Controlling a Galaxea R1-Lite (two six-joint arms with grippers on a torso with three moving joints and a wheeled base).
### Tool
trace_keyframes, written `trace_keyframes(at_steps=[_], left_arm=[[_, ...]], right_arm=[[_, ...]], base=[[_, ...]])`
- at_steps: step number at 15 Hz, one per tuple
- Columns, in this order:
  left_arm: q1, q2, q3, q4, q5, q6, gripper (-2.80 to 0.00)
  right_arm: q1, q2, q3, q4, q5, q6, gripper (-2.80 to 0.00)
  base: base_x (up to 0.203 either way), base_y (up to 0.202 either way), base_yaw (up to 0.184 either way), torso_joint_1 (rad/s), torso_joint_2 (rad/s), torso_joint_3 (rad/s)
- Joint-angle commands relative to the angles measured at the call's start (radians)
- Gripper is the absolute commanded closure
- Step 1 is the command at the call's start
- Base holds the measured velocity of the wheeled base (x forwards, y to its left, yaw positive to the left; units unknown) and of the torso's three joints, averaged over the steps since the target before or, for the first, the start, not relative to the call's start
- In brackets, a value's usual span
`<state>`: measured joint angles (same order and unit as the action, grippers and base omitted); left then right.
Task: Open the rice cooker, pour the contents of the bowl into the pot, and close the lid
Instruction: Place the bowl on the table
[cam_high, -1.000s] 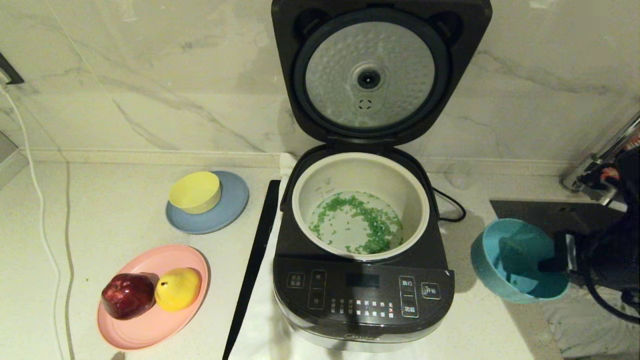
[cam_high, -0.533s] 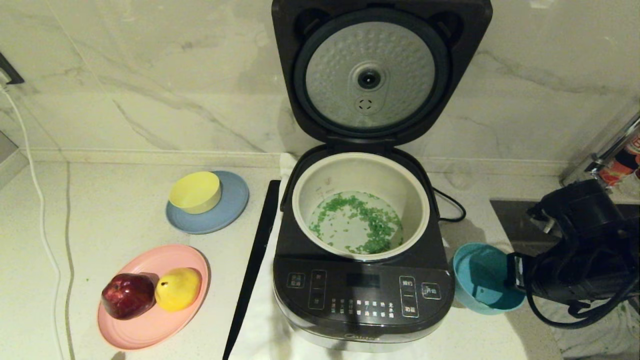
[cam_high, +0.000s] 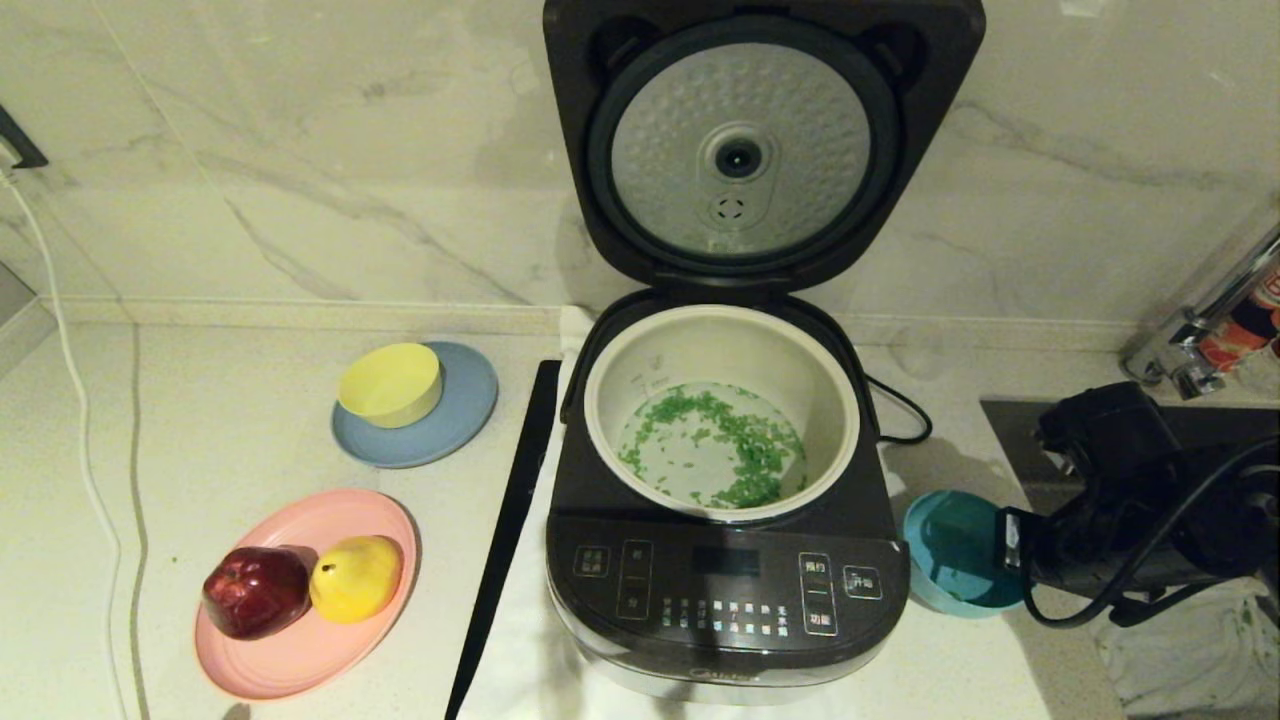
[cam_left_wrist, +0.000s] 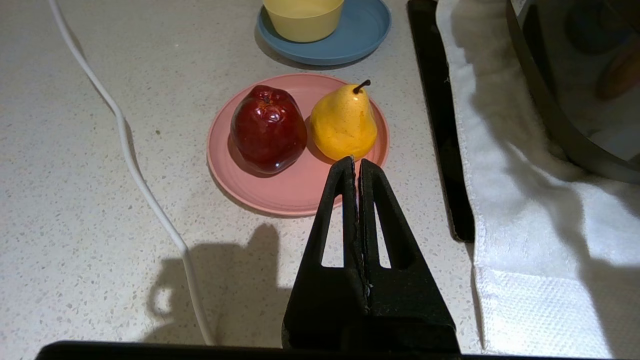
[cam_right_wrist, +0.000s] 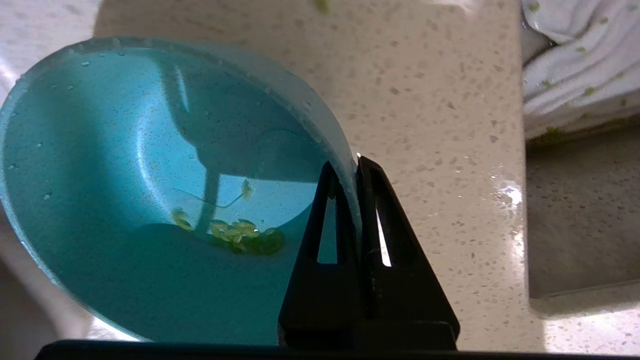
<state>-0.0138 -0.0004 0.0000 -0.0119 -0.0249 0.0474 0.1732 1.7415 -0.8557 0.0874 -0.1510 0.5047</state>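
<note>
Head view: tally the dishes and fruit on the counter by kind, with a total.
Bowls: 2, the yellow bowl and the teal bowl, which the right pincer grips by its rim.
Plates: 2, the blue plate and the pink plate.
Fruit: 2, the red apple and the yellow pear.
Total: 6

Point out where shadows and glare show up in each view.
Head view: the open lid throws a soft shadow on the marble wall, and the rice cooker darkens the counter toward the teal bowl. Left wrist view: the shut left gripper casts a sharp dark shadow on the speckled counter. Right wrist view: bright glare on the wet counter beside the right gripper, which pinches the bowl's rim.
</note>
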Motion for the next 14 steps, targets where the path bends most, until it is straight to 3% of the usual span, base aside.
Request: trace_keyframes(at_steps=[1,8,9,10,14], left_arm=[[0.000,0.000,0.008,0.000,0.000,0.000,0.00],[0.000,0.000,0.008,0.000,-0.003,0.000,0.00],[0.000,0.000,0.008,0.000,0.000,0.000,0.00],[0.000,0.000,0.008,0.000,0.000,0.000,0.00],[0.000,0.000,0.008,0.000,0.000,0.000,0.00]], right_arm=[[-0.004,0.000,0.001,0.000,0.000,0.002,0.00],[0.009,0.000,0.014,0.005,0.001,0.009,0.00],[0.009,0.001,0.018,0.003,0.001,0.009,-2.51],[0.009,0.000,0.021,0.002,0.001,0.009,-2.80],[0.006,-0.024,0.017,0.002,-0.004,0.030,-2.80]], base=[[0.000,0.000,0.000,0.000,0.00,0.000],[0.000,0.000,0.000,0.000,0.00,0.000],[0.000,0.000,0.000,0.000,0.00,0.000],[0.000,0.000,0.000,0.000,0.00,0.000],[0.000,0.000,0.000,0.000,0.00,0.000]])
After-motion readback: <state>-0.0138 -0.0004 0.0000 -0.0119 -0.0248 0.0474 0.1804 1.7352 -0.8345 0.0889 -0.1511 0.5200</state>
